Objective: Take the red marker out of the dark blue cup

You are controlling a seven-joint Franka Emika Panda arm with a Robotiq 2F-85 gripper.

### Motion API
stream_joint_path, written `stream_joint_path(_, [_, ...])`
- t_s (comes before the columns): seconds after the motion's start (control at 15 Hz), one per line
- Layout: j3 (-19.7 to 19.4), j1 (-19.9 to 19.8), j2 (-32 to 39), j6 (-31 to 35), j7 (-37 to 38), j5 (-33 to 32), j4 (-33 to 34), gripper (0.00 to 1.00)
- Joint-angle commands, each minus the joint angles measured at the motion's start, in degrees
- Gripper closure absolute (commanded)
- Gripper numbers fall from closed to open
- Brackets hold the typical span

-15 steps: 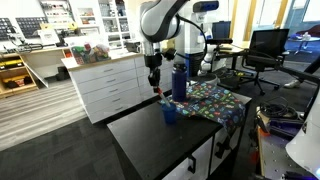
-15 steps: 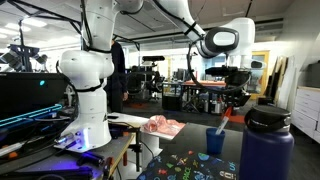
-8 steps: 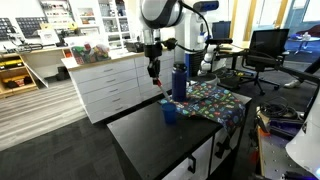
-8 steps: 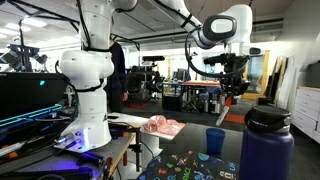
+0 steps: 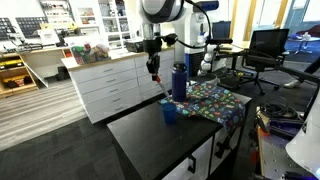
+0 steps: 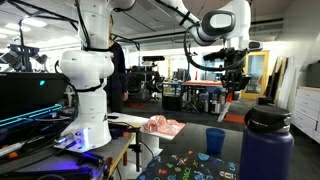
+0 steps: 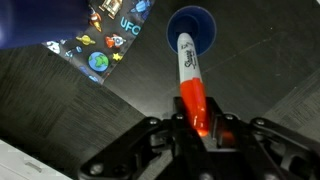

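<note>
Presently the black tabletop (image 5: 140, 145) carries three things. A multicoloured patterned cloth (image 5: 218, 101) lies across its far right part. A tall blue bottle with a dark cap (image 5: 179, 82) stands on that cloth. The short, plain dark blue cup (image 5: 170, 113) stands just beside the cloth's left edge, near the bottle.

The robot's gripper (image 5: 152, 72) hangs well above the cup and a little to its left in an exterior view. Another exterior view (image 6: 235, 88) confirms clear air between the gripper and the cup (image 6: 215, 141).

In the wrist view the fingers (image 7: 225, 132) are clamped from both sides on the slim red marker with a whitish end (image 7: 189, 75). It points down toward the cup's open mouth (image 7: 191, 30).

Judgement: the extraction step is essentially complete, since the marker hangs free of the cup and no part appears inside the rim. The next move calls for carrying it sideways to bare tabletop while keeping clear of the bottle. It can then be lowered and released there. Risk: the marker could slip in the grip if swung fast.

Writing: the marker's pale barrel bears black script that reads as "Sharpie". The cloth (image 7: 100, 50) shows cartoon motifs and letters that look like "UFO". Nothing else is legible.
</note>
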Motion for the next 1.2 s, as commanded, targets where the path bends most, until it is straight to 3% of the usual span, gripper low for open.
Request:
stream_joint_path(0.0, [-0.5,1.3,-1.8,-1.5,2.6,-1.0,-0.7,0.92])
stream_joint_path(1.13, [3.0,8.1,5.7,-5.9,18.8,1.3,3.7,0.92])
